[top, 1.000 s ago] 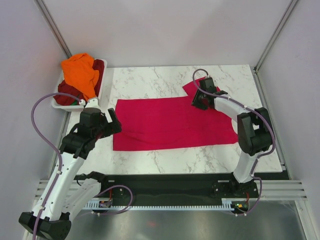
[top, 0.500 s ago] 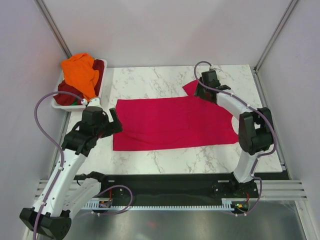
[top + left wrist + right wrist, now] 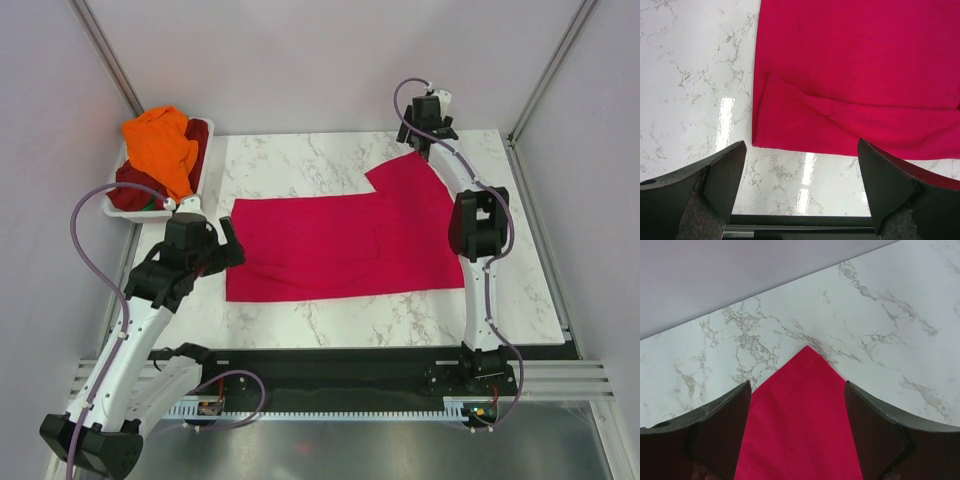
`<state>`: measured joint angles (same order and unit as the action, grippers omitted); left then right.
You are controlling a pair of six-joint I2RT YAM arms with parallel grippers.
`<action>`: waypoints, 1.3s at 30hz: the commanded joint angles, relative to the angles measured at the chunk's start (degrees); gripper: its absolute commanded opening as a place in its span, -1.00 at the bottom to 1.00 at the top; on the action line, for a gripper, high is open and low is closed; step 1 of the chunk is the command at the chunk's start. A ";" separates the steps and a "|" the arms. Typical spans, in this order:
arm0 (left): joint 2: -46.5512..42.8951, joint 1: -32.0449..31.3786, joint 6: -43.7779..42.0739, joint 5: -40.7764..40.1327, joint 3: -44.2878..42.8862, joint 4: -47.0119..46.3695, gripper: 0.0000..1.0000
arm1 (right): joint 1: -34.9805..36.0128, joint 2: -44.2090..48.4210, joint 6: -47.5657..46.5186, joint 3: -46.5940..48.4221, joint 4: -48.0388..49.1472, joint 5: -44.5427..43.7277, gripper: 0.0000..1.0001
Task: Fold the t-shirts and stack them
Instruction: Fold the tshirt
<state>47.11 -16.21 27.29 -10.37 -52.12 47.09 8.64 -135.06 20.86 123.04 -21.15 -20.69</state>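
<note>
Orange shirt shows only from above — wrist cameras see crimson shirt.

The crimson-pink t-shirt reads as soft matt cloth, smooth with a few shallow creases. Under it, the table is white marble-look with grey veins, polished and glossy, catching bright streaks of light. The orange t-shirt and dark maroon t-shirt are matt, rumpled cloth in a smooth white plastic basket. The left gripper shows dull, dark, slightly grainy fingers.
</note>
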 commanded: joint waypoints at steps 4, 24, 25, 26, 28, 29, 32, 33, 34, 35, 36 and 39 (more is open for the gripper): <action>0.43 0.12 -2.06 -0.88 0.09 -0.42 0.99 | -1.35 -12.41 -3.28 12.65 -1.80 1.18 0.68; 0.61 0.21 -1.71 -2.29 0.09 -0.42 0.97 | -4.25 -20.67 -0.30 16.08 1.81 8.20 0.43; 0.87 0.21 -1.71 -2.29 0.00 -0.33 0.97 | -4.25 -20.85 -0.21 16.26 1.72 8.82 0.42; 0.88 0.21 -1.71 -2.29 0.09 -0.42 0.97 | -4.16 -21.29 -0.21 16.35 1.72 9.26 0.38; 0.88 0.21 -1.71 -2.37 0.00 -0.33 0.97 | -4.16 -21.64 -0.12 16.79 1.37 9.96 0.33; 0.88 0.21 -1.71 -2.46 0.09 -0.42 0.97 | -4.16 -21.82 -0.03 16.79 1.28 10.05 0.24; 0.88 0.30 -1.62 -2.55 0.09 -0.42 0.97 | -4.16 -21.56 0.05 16.35 0.76 9.27 -0.15; 0.88 0.30 -1.62 -2.55 0.09 -0.42 0.97 | -4.16 -21.38 -0.03 15.74 0.67 9.17 -0.24; 0.88 0.30 -1.62 -2.64 0.09 -0.33 0.97 | -4.16 -21.29 0.05 15.47 0.67 9.00 -0.33; 0.88 0.30 -1.62 -2.64 0.09 -0.42 0.97 | -4.16 -21.12 -0.03 15.21 0.76 9.00 -0.53; 0.88 0.30 -1.62 -2.64 0.09 -0.42 0.97 | -4.16 -21.03 -0.12 14.60 0.84 8.91 -0.60; 1.49 0.65 -1.71 -2.20 -0.26 -0.33 1.00 | -4.42 -20.59 -0.56 13.37 1.02 9.17 -1.00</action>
<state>48.16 -16.16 27.29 -11.92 -52.10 47.09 4.27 -155.22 20.29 137.78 -18.79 -12.32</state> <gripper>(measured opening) 0.994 0.045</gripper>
